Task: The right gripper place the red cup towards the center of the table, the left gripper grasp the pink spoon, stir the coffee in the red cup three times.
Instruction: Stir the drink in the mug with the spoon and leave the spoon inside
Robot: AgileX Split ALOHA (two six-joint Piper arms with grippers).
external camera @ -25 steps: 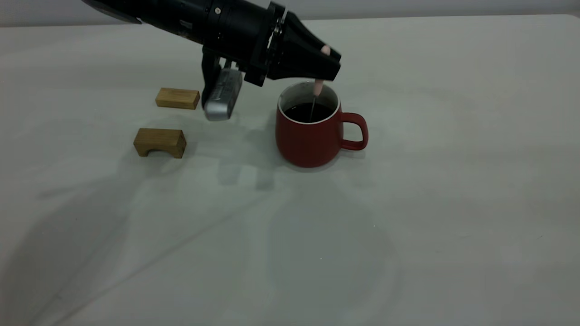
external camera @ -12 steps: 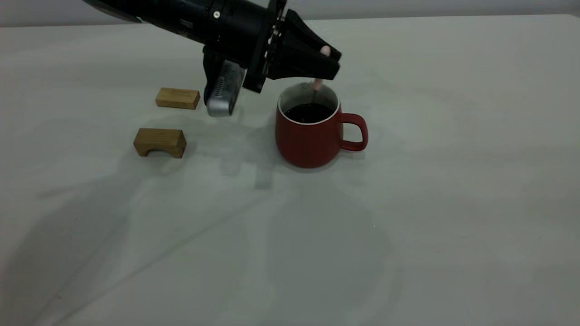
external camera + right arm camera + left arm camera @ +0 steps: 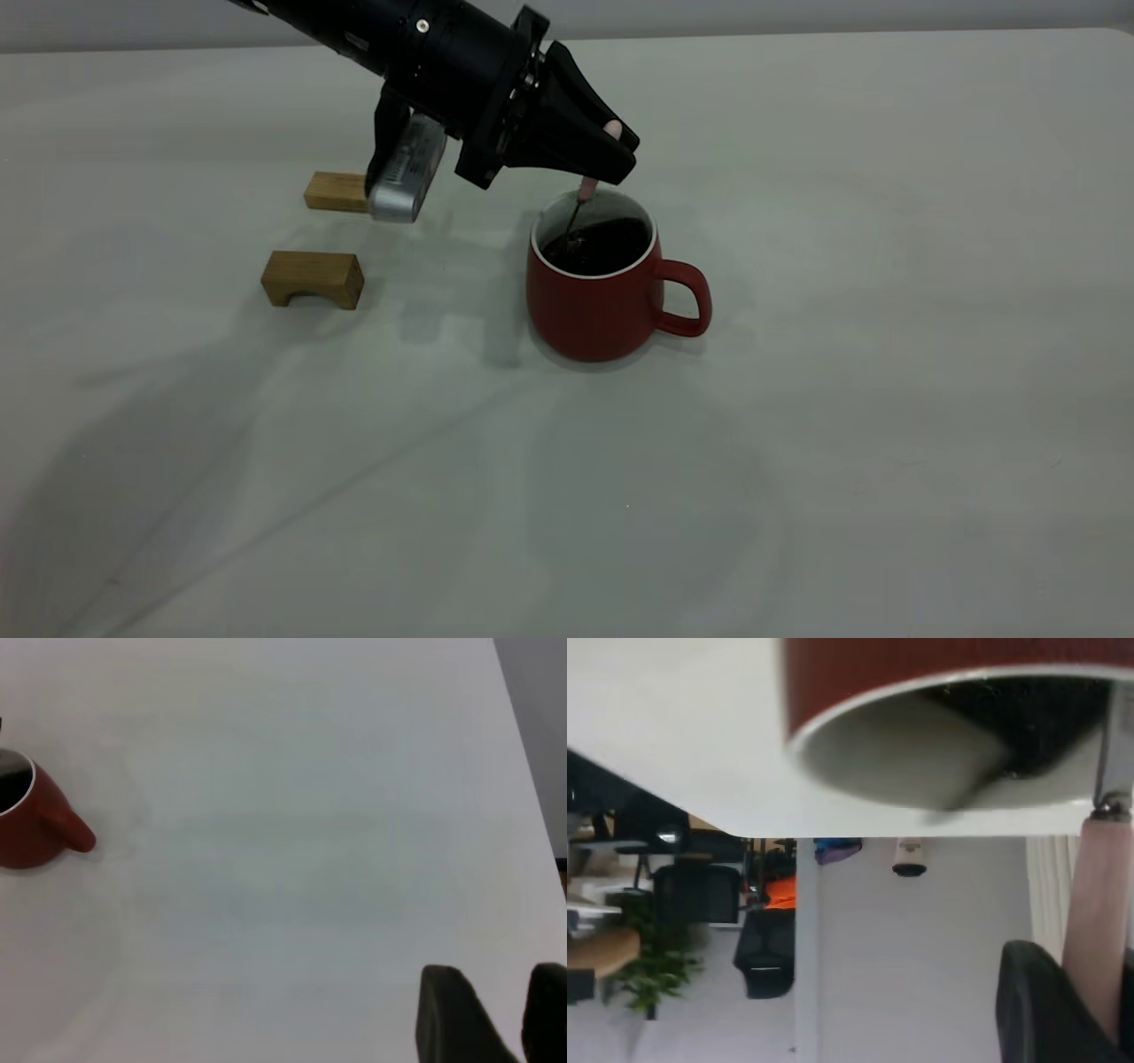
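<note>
The red cup (image 3: pixel 589 310) stands upright near the middle of the table (image 3: pixel 886 372), handle to the right. The coffee (image 3: pixel 607 246) in it looks ruffled. My left gripper (image 3: pixel 616 146) hovers just above the cup's far rim, shut on the pink spoon (image 3: pixel 587 186). The spoon's thin metal neck slants down into the coffee, and its bowl is hidden in the liquid. The left wrist view shows the pink spoon handle (image 3: pixel 1099 895) held beside a black finger (image 3: pixel 1036 1010), over the cup (image 3: pixel 859 682). My right gripper (image 3: pixel 509 1010) is partly open over bare table, far from the cup (image 3: pixel 31 828).
Two tan wooden blocks lie left of the cup: an arched one (image 3: pixel 313 277) nearer the front and a flat one (image 3: pixel 332 190) partly behind the left arm's silver module (image 3: pixel 403 173). The table's edge (image 3: pixel 524 771) runs close to the right gripper.
The left gripper has swung left and lower with the spoon, whose neck now slants. The cup has slid slightly left and toward the front, and the coffee surface is disturbed.
</note>
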